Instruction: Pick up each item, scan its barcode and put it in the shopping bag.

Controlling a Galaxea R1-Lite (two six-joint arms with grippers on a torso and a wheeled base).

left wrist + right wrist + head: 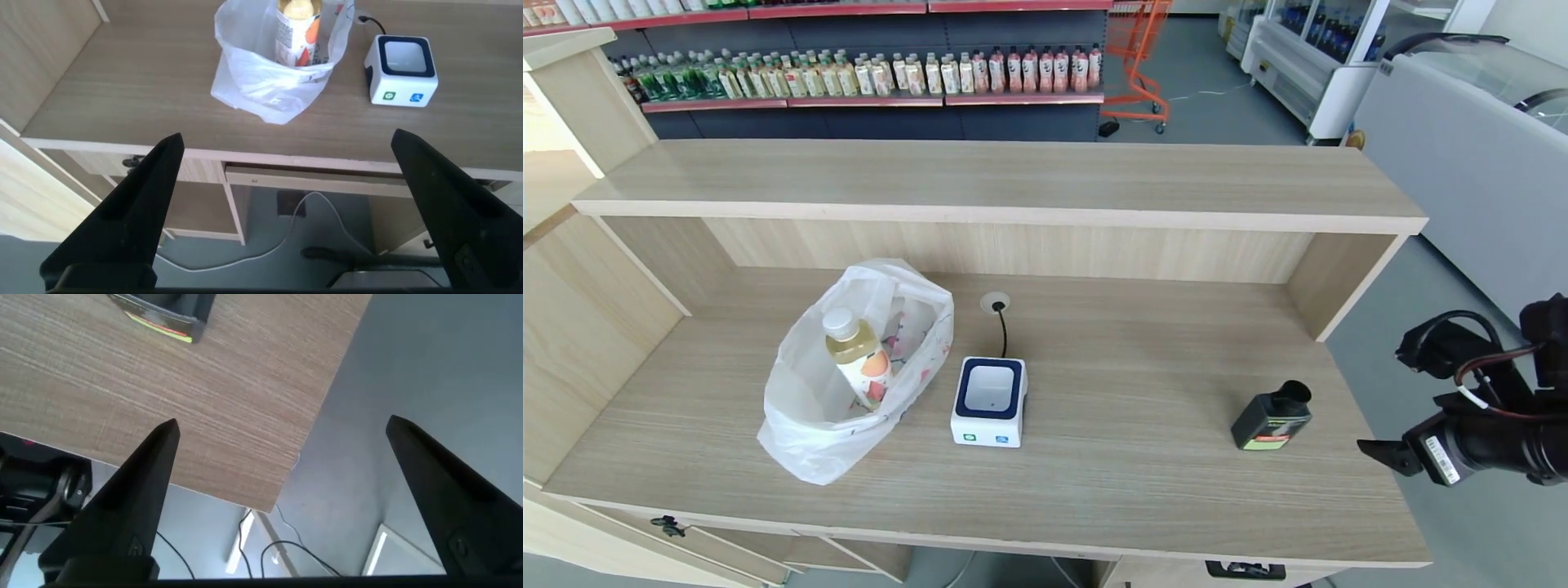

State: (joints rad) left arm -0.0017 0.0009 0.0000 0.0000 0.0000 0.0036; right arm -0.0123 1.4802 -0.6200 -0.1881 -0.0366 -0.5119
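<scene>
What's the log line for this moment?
bag: tea bottle inside | scanner: centre | black bottle: on counter, right side | left gripper: open, empty | right gripper: open, empty

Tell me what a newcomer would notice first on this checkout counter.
A white shopping bag stands open on the left part of the counter, with a pale drink bottle standing inside it. Beside the bag, near the middle, sits the white barcode scanner, its cable running back. A dark bottle sits alone near the right end, with the open right gripper just off that end.
</scene>
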